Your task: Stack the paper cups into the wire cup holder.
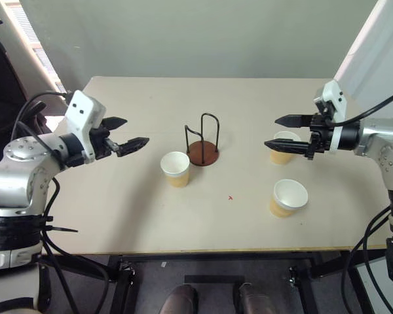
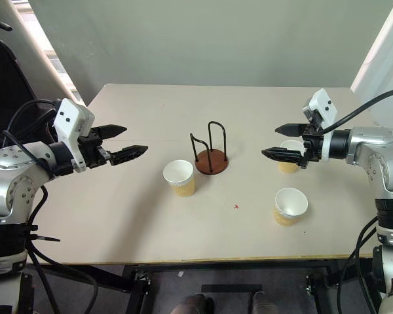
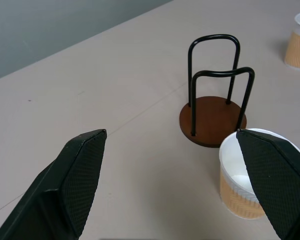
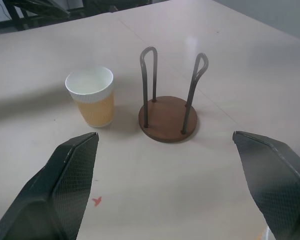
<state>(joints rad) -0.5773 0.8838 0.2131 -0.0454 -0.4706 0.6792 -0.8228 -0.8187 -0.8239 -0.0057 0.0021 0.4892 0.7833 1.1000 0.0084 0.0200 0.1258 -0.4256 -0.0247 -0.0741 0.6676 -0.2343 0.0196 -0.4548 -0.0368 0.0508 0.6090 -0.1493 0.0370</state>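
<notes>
- Paper cup, front right (image 1: 289, 197): upright on the table (image 1: 144, 222), nearest its front edge, mouth up and free to grasp.
- Red mark (image 1: 230, 197): small, on the tabletop between the front cups.
- Paper cup, centre (image 1: 175, 169): upright, just beside the wire cup holder (image 1: 204, 140) on the robot's left; likely the easiest first pick.
- Wire cup holder: empty, mid-table, hoops upright on a brown disc.
- Paper cup, far right (image 1: 283, 147): upright, partly behind the right gripper (image 1: 285, 131).
- Right gripper: jaws wide, holding nothing, raised over the table.
- Left gripper (image 1: 126, 133): jaws wide, empty, aimed toward the holder; apparently poised to start.
</notes>
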